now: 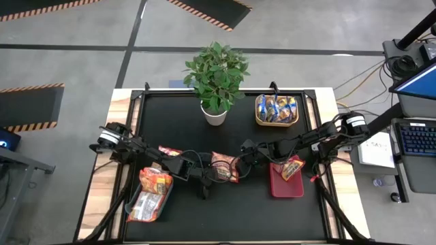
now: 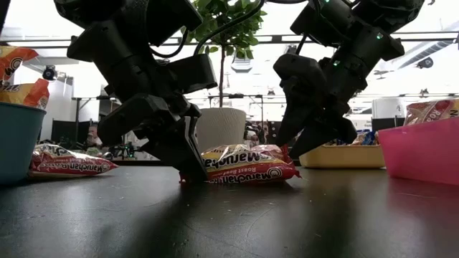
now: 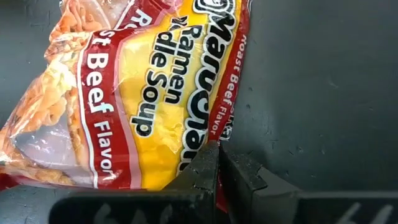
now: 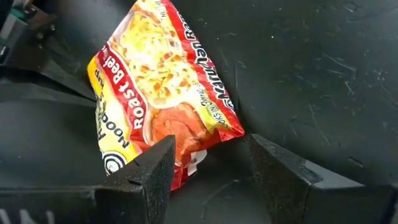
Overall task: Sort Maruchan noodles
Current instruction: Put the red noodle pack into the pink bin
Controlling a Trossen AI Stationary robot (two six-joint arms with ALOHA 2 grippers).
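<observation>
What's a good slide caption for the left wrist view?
Left pincer shut on the edge of a Roast Beef Maruchan packet lying on the black table.

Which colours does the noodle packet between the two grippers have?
The Roast Beef packet is red and yellow with black lettering, clearest in the left wrist view.

Grey concrete floor point(image 1: 286, 30) with black-and-orange hazard strips point(image 1: 30, 105); a desk carrying a laptop point(image 1: 417, 136) stands beside the table.
</observation>
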